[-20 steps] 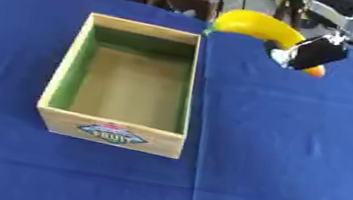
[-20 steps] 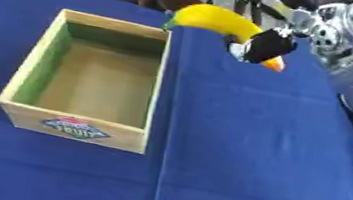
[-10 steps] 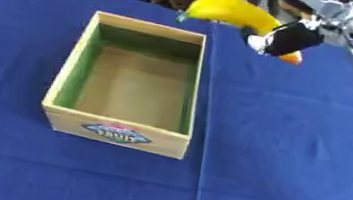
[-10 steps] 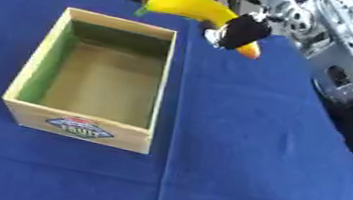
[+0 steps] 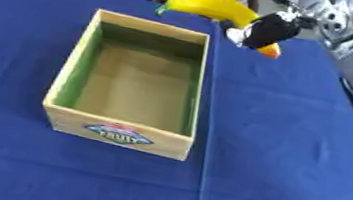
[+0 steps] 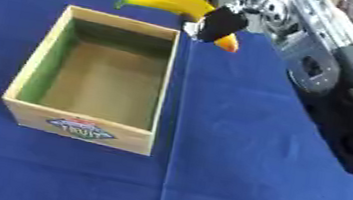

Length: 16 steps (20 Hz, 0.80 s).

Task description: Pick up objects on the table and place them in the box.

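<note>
Right hand (image 5: pixel 266 30) comes in from the upper right, dark fingers curled round the banana (image 5: pixel 209 3) and carrying it clear of the desk (image 5: pixel 295 156). The banana is yellow, its long axis running roughly left-right across the view, its green-tipped stem end pointing toward the robot's left, and its other end, where a bit of orange shows, tucked under the fingers. The box (image 5: pixel 134 82) is an open wooden crate with green inner walls and a fruit label on the near face, sitting on the blue cloth with nothing visible inside. Key relation: the banana hangs just past the box's far right corner, so the box opening lies nearer the robot and to the hand's left. The box looks roughly square, so it has no clear long axis. Judged from this, the drop needs a shift left and toward the robot, or it may catch the rim. Left hand shows in neither view.
</note>
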Tool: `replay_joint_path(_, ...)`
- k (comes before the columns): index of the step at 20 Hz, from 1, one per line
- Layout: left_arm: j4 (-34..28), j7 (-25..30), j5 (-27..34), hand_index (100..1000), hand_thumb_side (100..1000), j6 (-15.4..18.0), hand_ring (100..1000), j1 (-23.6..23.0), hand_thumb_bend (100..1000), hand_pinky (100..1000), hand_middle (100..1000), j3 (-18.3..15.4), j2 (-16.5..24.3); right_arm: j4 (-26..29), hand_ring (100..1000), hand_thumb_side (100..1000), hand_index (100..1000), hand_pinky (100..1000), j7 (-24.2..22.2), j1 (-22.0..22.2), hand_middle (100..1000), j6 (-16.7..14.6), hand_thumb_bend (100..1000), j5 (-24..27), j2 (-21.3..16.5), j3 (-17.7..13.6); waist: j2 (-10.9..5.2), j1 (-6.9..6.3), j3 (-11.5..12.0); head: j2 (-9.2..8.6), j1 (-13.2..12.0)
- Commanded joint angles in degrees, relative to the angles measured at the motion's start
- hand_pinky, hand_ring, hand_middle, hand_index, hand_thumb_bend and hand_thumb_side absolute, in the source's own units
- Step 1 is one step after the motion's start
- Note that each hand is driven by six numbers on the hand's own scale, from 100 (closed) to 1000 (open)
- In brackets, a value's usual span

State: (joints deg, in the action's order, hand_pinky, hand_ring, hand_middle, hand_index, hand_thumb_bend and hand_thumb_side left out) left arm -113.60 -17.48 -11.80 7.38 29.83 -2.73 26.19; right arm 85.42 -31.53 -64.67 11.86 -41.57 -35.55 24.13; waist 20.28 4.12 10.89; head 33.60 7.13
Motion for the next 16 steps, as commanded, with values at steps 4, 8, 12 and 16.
replay_joint_path(4,-0.99,-0.31,0.02,1000,1000,0.56,812,1.75,100,662,904,-0.4,0.63,-1.64,790,368,433,788,0.22,-2.44,353,-0.17,100,-1.22,1.82,-0.26,-0.46,0.08,1.55,-1.35,1.03)
replay_joint_path(8,-0.99,-0.6,-0.05,1000,1000,0.8,812,2.25,100,663,904,-0.57,0.36,-3.58,790,367,432,787,0.56,-3.01,352,-0.29,100,-2.14,3.59,-0.35,-0.02,0.29,2.58,-1.89,1.7)
replay_joint_path(12,-0.99,-0.83,-0.22,1000,1000,1.0,813,2.69,100,664,904,-0.65,0.16,-5.49,789,366,430,787,0.99,-3.58,351,-0.65,100,-3.38,5.3,-0.21,0.32,0.51,3.4,-2.24,2.33)
replay_joint_path(16,-0.99,-1.05,-0.5,1000,1000,1.1,814,3.03,100,665,904,-0.68,-0.02,-7.1,787,364,428,785,1.42,-3.76,351,-0.98,100,-4.79,6.94,0.04,0.58,0.68,3.89,-2.44,2.83)
